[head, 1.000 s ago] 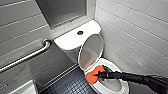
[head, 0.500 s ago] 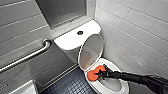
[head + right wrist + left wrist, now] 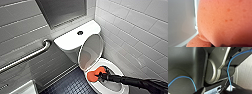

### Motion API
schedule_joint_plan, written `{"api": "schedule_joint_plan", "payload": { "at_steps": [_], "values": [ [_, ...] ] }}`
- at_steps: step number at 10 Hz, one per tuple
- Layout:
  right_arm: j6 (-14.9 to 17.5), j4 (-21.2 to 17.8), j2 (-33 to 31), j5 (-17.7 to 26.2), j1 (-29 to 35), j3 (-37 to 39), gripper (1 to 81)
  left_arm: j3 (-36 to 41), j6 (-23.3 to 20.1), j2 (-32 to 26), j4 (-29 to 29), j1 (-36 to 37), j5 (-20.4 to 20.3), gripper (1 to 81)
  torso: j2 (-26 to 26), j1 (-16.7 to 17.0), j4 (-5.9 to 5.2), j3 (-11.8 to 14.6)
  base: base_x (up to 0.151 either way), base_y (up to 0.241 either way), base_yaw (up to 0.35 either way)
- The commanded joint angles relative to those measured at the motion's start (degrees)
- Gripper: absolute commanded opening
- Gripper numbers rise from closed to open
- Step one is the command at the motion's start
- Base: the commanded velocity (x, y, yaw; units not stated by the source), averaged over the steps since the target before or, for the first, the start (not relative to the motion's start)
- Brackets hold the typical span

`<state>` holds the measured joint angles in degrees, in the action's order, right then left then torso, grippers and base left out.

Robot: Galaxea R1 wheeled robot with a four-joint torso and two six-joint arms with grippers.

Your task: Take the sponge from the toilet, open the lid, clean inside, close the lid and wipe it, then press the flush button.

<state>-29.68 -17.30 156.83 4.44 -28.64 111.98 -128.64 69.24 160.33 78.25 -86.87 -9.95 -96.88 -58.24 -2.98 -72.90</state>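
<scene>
Right hand (image 3: 102, 75) clamped on sponge (image 3: 93, 75), at toilet (image 3: 113, 65) bowl rim, edge just beside raised lid (image 3: 91, 51). Cleaning step, I'd say: press sponge flat vs inner wall, sweep round w/ even pressure, don't knock lid shut.

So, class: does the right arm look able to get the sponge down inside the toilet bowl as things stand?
Probably yes. The lid stands raised, leaving the toilet bowl open, and the right gripper holds the sponge at its rim, with nothing visible between them.
</scene>
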Motion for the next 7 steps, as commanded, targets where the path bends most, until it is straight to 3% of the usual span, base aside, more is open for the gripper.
{"api": "schedule_joint_plan", "payload": {
  "at_steps": [1, 7],
  "values": [
    [0.24, 2.44, -2.98, 8.31, -1.12, -6.85, 1.0, 0.75, 0.02, -0.45, 0.94, -2.47, 1.60, 81.1, 0.00, 0.00, 0.00, 0.00, 0.000, 0.000, 0.000],
    [0.24, 2.80, -17.84, 4.44, -6.57, -21.02, 1.0, 0.75, 0.02, -0.18, 1.12, -2.47, 1.51, 81.1, 0.00, 0.00, 0.00, 0.00, 0.000, 0.000, 0.000]
  ]
}}
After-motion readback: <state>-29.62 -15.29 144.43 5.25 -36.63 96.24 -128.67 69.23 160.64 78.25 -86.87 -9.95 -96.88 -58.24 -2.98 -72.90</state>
